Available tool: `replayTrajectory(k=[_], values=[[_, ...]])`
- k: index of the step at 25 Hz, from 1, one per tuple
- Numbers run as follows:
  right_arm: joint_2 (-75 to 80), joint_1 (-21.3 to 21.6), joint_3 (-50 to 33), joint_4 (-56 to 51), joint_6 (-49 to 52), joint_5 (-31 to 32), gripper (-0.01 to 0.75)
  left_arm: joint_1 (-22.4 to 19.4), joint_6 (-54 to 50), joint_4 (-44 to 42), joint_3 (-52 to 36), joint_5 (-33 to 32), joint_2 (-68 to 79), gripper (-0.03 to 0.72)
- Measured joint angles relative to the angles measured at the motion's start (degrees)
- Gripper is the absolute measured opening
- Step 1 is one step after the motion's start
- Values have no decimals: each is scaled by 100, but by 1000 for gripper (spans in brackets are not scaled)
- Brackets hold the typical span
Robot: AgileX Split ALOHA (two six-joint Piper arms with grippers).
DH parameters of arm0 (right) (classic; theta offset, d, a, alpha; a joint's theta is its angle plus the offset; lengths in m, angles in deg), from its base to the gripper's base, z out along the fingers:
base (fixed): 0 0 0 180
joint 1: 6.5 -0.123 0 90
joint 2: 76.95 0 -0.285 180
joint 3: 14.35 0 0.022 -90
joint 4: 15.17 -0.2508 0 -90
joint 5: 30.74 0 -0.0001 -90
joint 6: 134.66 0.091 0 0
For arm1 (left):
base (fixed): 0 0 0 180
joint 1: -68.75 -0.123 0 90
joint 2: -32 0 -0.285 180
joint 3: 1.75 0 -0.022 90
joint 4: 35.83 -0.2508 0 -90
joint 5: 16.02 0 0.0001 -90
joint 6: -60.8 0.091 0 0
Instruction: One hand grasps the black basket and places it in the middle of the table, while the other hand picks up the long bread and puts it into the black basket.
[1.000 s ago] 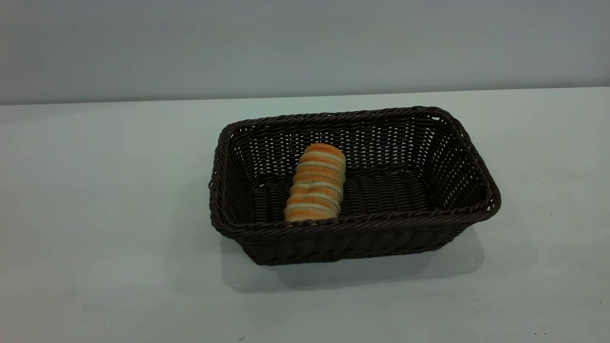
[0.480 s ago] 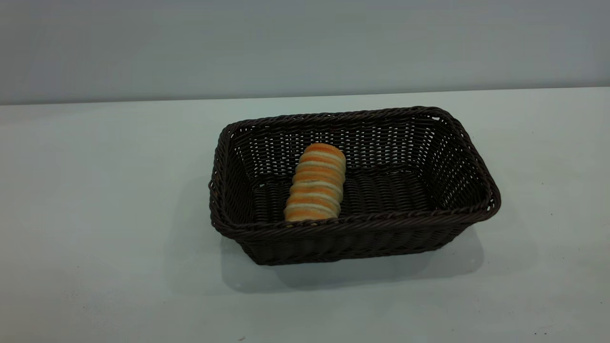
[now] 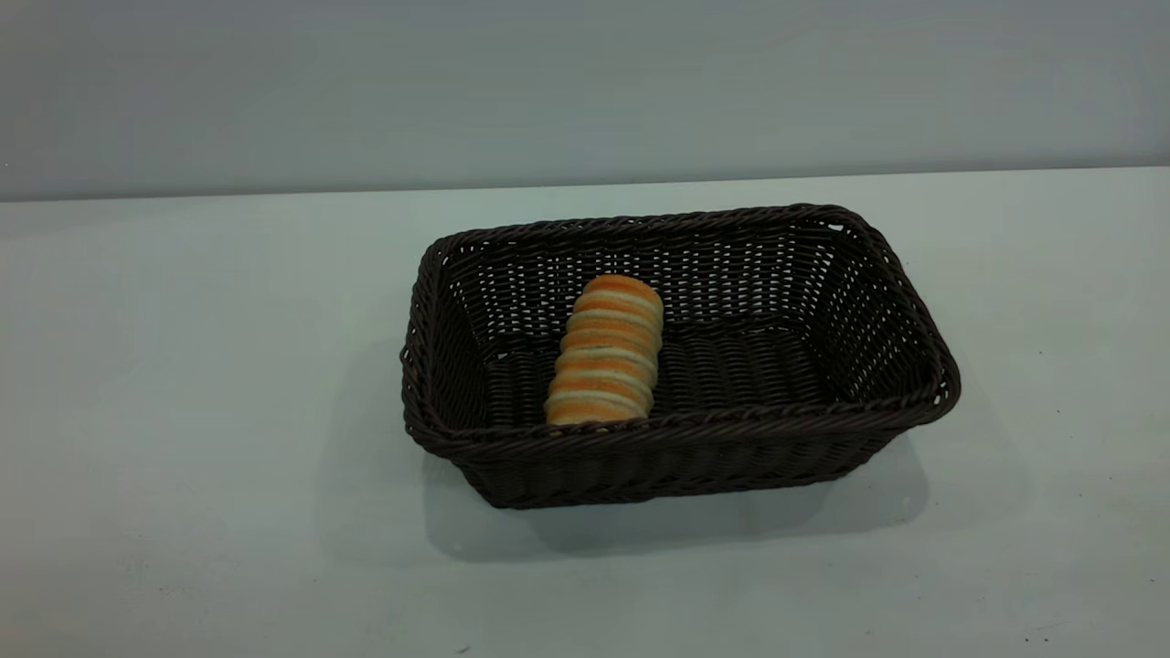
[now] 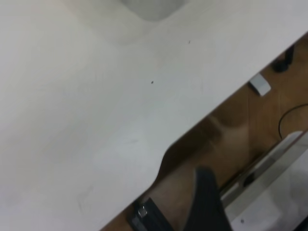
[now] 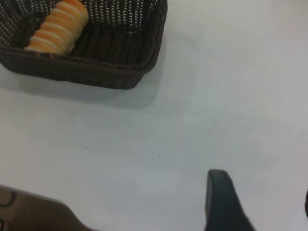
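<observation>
Sitting mid-surface point(image 3: 183, 411), the basket point(image 3: 678, 439) holds the bread point(image 3: 606, 352) left of its centre, long axis running front wall to back wall. Judging from this, nothing remains to move. Each hand point(image 5: 222, 202) is well clear of the basket, the right nearer; the fingers of both are apart.

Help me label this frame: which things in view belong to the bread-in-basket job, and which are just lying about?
Job:
- black basket, mid-table
- long bread, lying inside the basket
- table
- right claw, over bare table beside the basket
- left claw, past the table edge

Lying about:
- floor under the table
- cable on that floor
</observation>
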Motion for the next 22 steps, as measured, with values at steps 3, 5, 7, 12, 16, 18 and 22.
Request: replayTrajectory(k=[3,5,7,12,16,18,22], values=[[0,23,0,-5,0,0,421,-285,0,14,0,0,-109,568],[0,23,0,-5,0,0,421,-862,0,24,-5,0,-176,568],[0,23,0,-5,0,0,421,-1602,0,24,-4,0,-301,568],[-6,23,0,-5,0,0,421,-2866,-2,24,-4,-20,-847,568],[-12,23,0,-5,0,0,421,-3135,-7,24,-4,-53,-1196,568],[-12,23,0,-5,0,0,421,-3148,-7,24,-4,-67,-1313,568],[-12,23,0,-5,-5,0,421,-3190,-7,24,-4,-85,-1353,568]])
